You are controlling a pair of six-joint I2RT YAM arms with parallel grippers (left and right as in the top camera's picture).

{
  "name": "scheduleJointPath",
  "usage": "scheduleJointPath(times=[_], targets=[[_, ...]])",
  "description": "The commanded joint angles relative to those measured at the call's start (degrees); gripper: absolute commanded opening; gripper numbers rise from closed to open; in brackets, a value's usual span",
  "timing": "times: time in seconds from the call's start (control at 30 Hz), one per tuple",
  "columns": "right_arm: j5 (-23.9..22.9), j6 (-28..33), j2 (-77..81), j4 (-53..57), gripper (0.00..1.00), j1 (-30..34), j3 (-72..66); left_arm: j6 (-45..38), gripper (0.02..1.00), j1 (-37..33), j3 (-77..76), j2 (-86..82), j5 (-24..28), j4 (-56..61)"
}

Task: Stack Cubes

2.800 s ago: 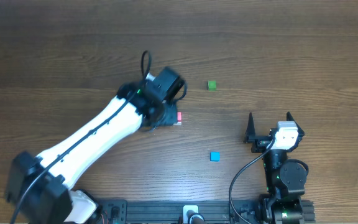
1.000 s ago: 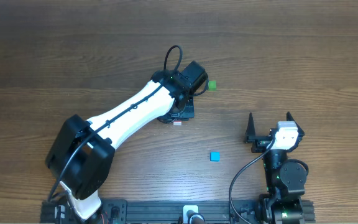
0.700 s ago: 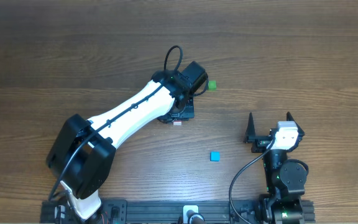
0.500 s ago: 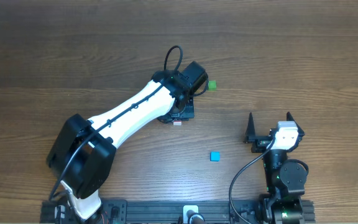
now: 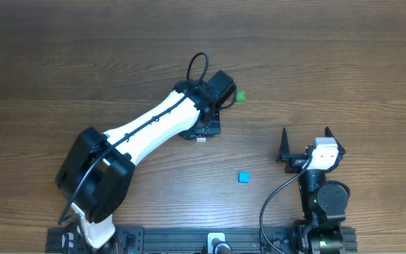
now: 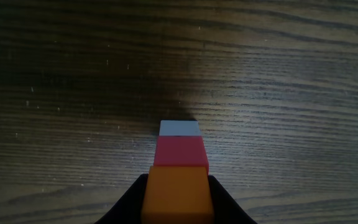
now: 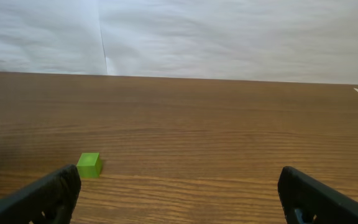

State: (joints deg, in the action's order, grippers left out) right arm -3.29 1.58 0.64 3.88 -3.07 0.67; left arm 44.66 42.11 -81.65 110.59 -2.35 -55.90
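Jaws of the left gripper [image 6: 178, 182] pinch an orange cube [image 6: 178, 198], with a red cube [image 6: 181, 151] and a pale grey cube [image 6: 180, 128] stacked beneath it. Its arm stretches diagonally to mid-table, ending beside the green cube [image 5: 240, 97]. The right gripper [image 5: 305, 134], spread wide, sits folded back near its base, the blue cube [image 5: 243, 177] nearby.

Left claw [image 5: 204, 130] hangs just left of the green cube [image 5: 240, 97]. Blue cube [image 5: 243, 177] lies well apart, toward the bases. Right claw [image 5: 305, 134] is spread wide.
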Motion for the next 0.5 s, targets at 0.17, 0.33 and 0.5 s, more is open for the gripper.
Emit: scheduleJointPath(times=[0.17, 0.33, 0.5], targets=[[0.5, -0.2, -0.3, 0.2, 0.993, 0.2, -0.4, 0.8, 0.093, 0.3, -1.0, 1.2, -0.3, 0.2], [0.5, -0.2, -0.3, 0.2, 0.993, 0.2, -0.4, 1.0, 0.073, 0.3, -1.0, 0.4, -0.3, -0.5], [0.5, -0.2, -0.3, 0.2, 0.991, 0.2, -0.4, 1.0, 0.064, 0.3, -1.0, -0.8, -0.3, -0.5]])
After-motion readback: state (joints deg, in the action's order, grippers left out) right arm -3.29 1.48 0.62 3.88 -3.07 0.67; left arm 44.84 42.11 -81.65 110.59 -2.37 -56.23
